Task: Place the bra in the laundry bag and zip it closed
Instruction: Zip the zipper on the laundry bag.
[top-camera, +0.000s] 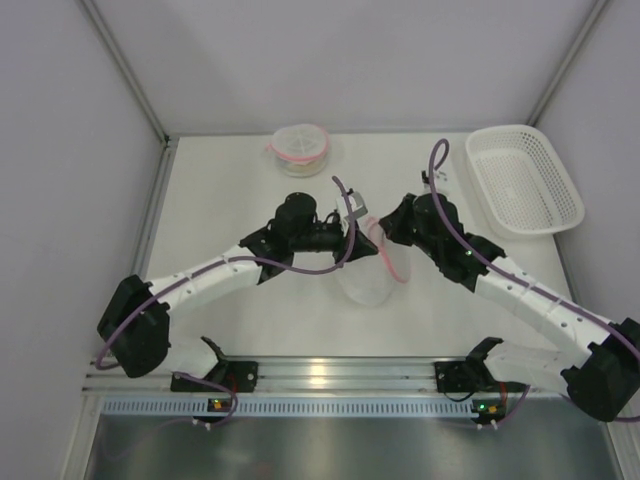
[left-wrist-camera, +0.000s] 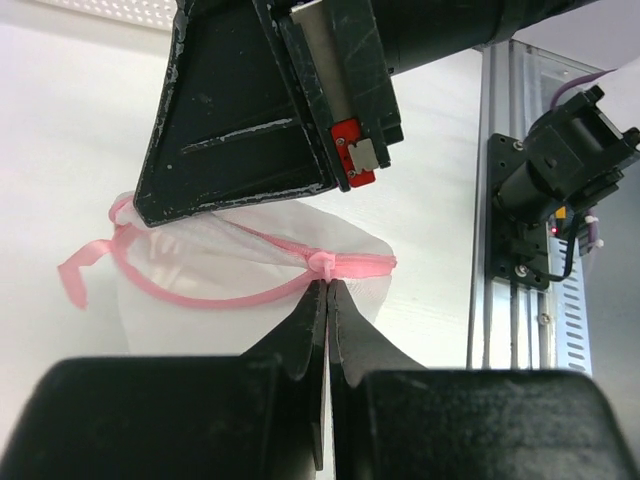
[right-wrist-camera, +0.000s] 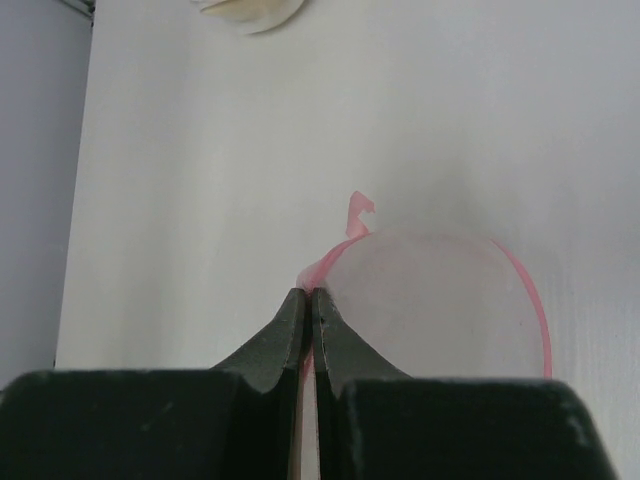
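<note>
Both pinched fully shut on the pink trim (left-wrist-camera: 358, 263) of the laundry bag (top-camera: 368, 282) at mid-frame, the left gripper (left-wrist-camera: 327, 288) and right gripper (right-wrist-camera: 310, 297) could lose that thin trim if they pull unevenly, while what seems to be the bra (top-camera: 300, 148) lies well apart, upper centre on the table (top-camera: 215, 195).

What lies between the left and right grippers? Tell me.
The laundry bag, its pink edge pinched by the shut left gripper and right gripper; left wrist view shows this.
</note>
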